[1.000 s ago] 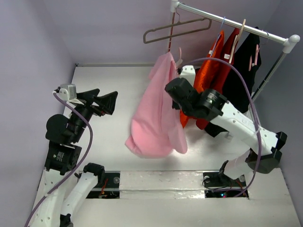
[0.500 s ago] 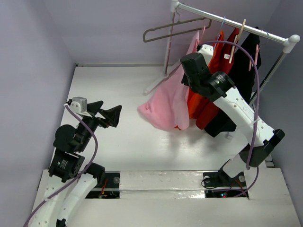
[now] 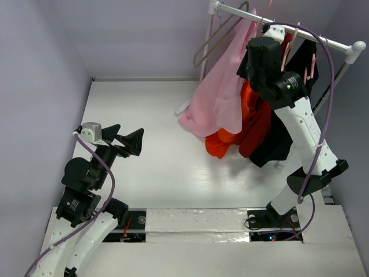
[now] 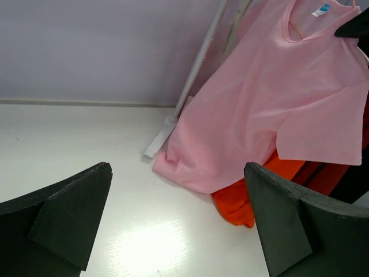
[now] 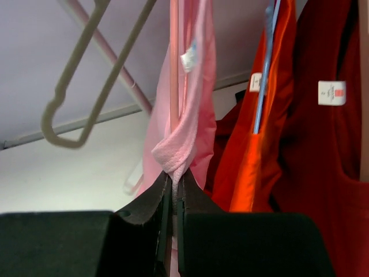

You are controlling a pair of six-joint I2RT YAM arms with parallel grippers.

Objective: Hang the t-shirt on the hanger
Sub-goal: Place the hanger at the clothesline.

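The right gripper (image 5: pixel 174 189) has carried the t-shirt (image 3: pixel 222 95) up to the rail (image 3: pixel 334 43). Both wrist views show us its jaws pinched on t-shirt fabric at the hanger (image 5: pixel 173 63); left gripper (image 4: pixel 177 173) gapes wide.

White table (image 3: pixel 150 173): rack foot (image 4: pixel 158 140), orange shirt (image 4: pixel 237 203) hem on it.

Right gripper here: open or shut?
Shut. In the right wrist view the right gripper has its jaws pressed together, pinching a bunched fold of the t-shirt.
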